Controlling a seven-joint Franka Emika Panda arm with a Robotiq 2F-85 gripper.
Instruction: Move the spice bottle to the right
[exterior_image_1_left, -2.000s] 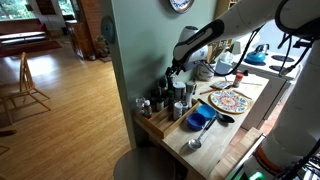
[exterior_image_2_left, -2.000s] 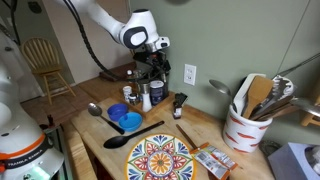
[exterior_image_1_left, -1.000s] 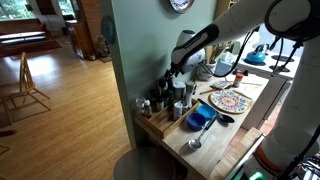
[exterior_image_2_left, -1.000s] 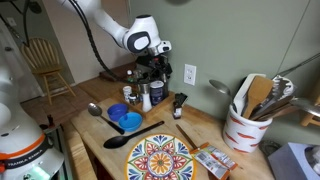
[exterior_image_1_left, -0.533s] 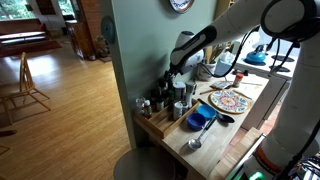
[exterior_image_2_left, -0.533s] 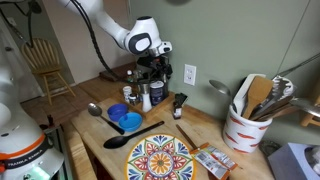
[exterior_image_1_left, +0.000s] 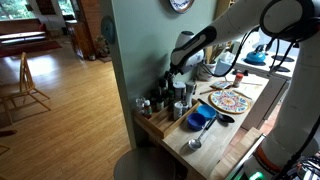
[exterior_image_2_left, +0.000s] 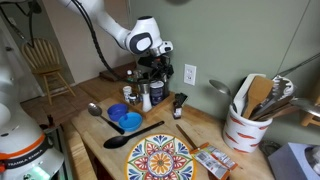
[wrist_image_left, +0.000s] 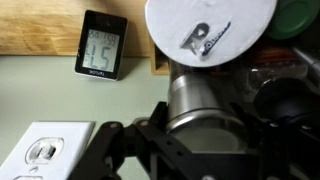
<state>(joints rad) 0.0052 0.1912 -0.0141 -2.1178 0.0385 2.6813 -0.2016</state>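
Observation:
In the wrist view, the spice bottle (wrist_image_left: 203, 98), a shiny metal cylinder, stands between my gripper's (wrist_image_left: 205, 132) black fingers, which press on both its sides. The gripper is shut on it. In both exterior views the gripper (exterior_image_1_left: 177, 76) (exterior_image_2_left: 152, 80) reaches down into a row of small bottles at the back of the wooden counter (exterior_image_2_left: 200, 130). There the spice bottle (exterior_image_2_left: 156, 93) is mostly hidden by the fingers. A white round lid (wrist_image_left: 210, 30) of a neighbouring bottle sits just beyond it.
Several other small bottles (exterior_image_1_left: 158, 101) crowd around the held one. A blue bowl (exterior_image_2_left: 125, 119), a metal spoon (exterior_image_2_left: 94, 109), a black ladle (exterior_image_2_left: 126, 138) and a patterned plate (exterior_image_2_left: 160, 158) lie in front. A small digital clock (wrist_image_left: 100, 45), a wall outlet (wrist_image_left: 45, 152) and a utensil crock (exterior_image_2_left: 245, 128) stand nearby.
The jaws have closed from open onto the spice bottle. The arm has hardly moved, and the bottle stands where it was.

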